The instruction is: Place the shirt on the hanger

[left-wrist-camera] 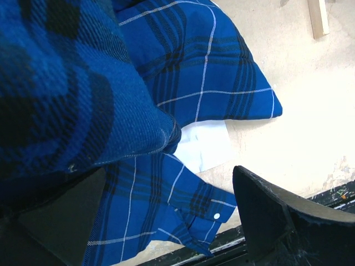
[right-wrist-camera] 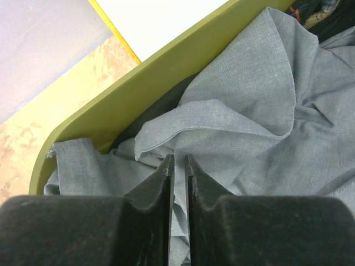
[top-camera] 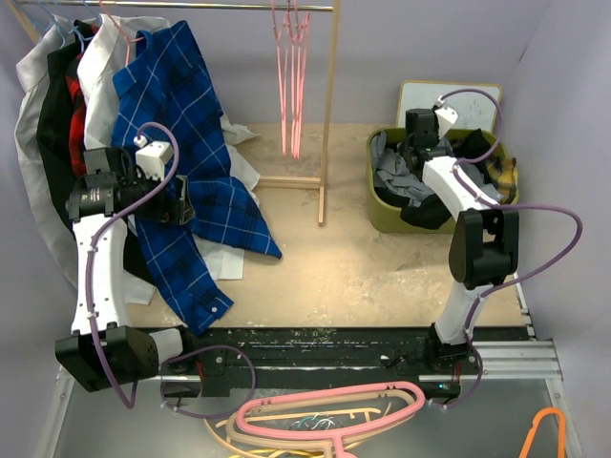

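On the left, the left gripper (left-wrist-camera: 169, 185) stands wide open against the blue checked shirt (top-camera: 191, 124) and grips nothing. In the middle, the hanger (top-camera: 284, 95) hangs upright from the rail (top-camera: 191, 7), long side vertical, among other thin pink ones. On the right, the shirt (right-wrist-camera: 249, 111), plain grey and soft, lies crumpled in the olive bin (right-wrist-camera: 155, 72); which way it points I cannot tell. The right gripper (right-wrist-camera: 179, 162) has its jaws nearly together, just over it and holding nothing.
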Controlling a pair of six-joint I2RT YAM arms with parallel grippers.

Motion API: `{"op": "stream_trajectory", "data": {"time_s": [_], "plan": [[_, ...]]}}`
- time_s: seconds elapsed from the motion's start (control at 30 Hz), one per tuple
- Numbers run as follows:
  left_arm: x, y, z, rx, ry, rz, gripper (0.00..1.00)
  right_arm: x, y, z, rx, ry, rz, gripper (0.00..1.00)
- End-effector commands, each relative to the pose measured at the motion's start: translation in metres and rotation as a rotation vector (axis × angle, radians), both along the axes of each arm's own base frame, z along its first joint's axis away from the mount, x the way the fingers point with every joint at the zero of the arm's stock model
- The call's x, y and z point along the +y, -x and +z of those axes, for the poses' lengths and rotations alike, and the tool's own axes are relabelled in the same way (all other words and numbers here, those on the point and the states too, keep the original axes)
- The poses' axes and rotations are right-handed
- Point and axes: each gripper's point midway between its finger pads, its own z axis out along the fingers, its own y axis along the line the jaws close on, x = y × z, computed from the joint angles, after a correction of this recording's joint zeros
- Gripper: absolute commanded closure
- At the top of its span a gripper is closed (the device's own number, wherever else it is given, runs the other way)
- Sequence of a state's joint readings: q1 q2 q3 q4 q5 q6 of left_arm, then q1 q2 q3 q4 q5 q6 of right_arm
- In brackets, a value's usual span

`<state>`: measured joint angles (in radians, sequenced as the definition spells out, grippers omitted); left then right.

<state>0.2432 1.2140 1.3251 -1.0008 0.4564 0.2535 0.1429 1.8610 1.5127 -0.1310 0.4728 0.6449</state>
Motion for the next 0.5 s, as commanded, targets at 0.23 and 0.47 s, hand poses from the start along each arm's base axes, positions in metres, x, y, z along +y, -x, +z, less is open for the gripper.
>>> {"op": "stream_trajectory", "data": {"time_s": [0.23, 0.47], "plan": [[0.002, -0.006, -0.004, -0.022, -0.020, -0.013, 0.01, 0.004, -0.007, -0.014, 0.031, -0.016, 0.036, 0.40], [0.003, -0.009, -0.010, -0.002, -0.022, -0.012, 0.01, 0.001, -0.006, -0.027, 0.064, 0.008, 0.041, 0.51]]}}
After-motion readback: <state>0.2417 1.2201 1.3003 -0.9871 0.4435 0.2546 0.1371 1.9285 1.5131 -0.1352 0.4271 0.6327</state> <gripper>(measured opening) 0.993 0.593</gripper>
